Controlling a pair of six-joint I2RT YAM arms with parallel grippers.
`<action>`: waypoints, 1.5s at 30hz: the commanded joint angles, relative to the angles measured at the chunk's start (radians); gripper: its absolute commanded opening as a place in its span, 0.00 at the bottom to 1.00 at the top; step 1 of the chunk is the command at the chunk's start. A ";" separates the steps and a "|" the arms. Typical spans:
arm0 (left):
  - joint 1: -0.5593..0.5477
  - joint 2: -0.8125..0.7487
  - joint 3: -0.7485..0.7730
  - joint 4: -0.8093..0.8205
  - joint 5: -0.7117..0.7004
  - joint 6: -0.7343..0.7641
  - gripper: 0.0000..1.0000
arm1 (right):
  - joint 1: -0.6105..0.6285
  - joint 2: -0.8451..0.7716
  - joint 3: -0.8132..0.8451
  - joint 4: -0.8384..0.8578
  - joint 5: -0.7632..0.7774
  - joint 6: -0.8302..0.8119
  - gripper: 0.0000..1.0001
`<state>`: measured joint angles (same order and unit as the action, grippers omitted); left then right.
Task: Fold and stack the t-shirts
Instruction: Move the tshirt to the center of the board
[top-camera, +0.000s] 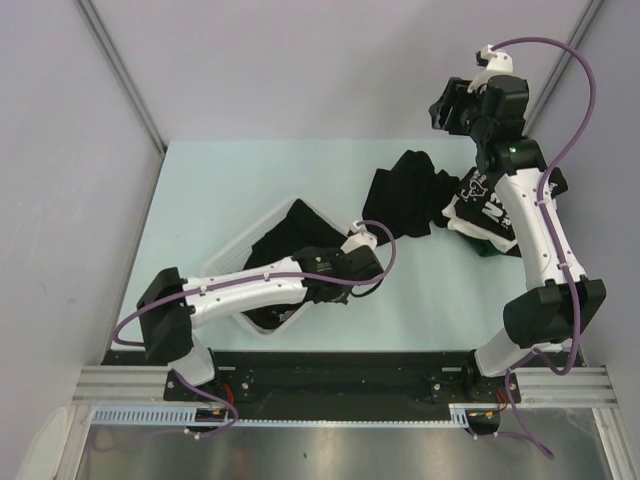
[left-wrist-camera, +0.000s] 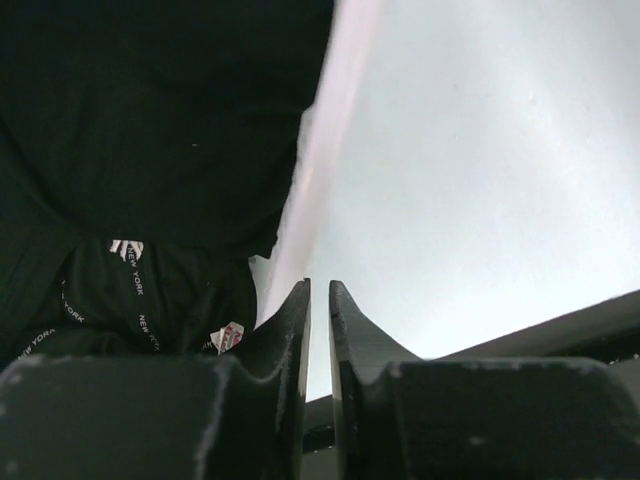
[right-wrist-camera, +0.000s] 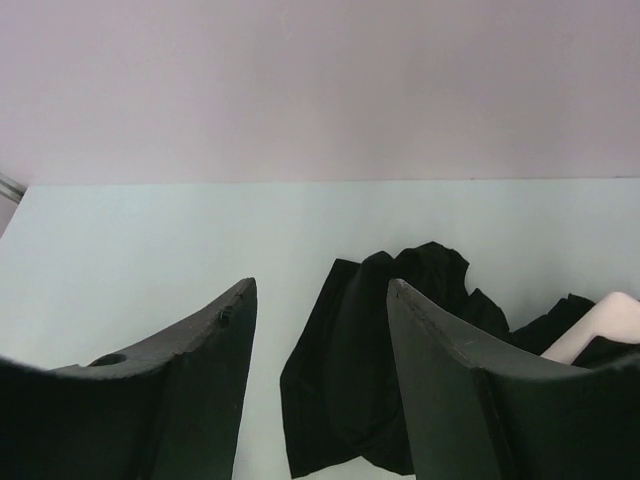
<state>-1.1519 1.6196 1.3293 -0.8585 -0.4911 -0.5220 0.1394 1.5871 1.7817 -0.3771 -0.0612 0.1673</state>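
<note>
Several black t-shirts (top-camera: 285, 240) lie bunched in the white mesh basket (top-camera: 232, 248); the left wrist view shows them (left-wrist-camera: 150, 120) with small white lettering. Another black t-shirt (top-camera: 405, 195) lies crumpled on the table, seen too in the right wrist view (right-wrist-camera: 375, 390). A folded t-shirt with big white lettering (top-camera: 478, 210) sits on a small stack under the right arm. My left gripper (top-camera: 366, 263) hangs by the basket's right rim (left-wrist-camera: 320, 150), its jaws (left-wrist-camera: 320, 287) almost together with only a thin empty slit. My right gripper (top-camera: 452, 112) is raised high and open (right-wrist-camera: 320, 285), holding nothing.
The pale green table (top-camera: 210, 190) is bounded by grey walls at the back and sides. The left arm (top-camera: 250, 285) stretches over the basket. The right arm (top-camera: 535, 230) stands over the folded stack, a purple cable looping beside it.
</note>
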 joint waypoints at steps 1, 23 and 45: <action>-0.031 0.029 0.042 -0.020 -0.020 0.043 0.11 | -0.015 -0.044 -0.011 0.049 -0.015 0.020 0.60; 0.035 0.319 0.051 0.042 -0.141 0.137 0.00 | -0.034 -0.107 -0.102 0.076 -0.035 0.041 0.65; 0.282 0.634 0.617 0.018 -0.106 0.293 0.00 | -0.020 -0.154 -0.189 0.081 -0.028 0.034 0.68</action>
<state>-0.9237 2.2440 1.8496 -0.8375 -0.5884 -0.2584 0.1139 1.4704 1.5993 -0.3386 -0.0944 0.2089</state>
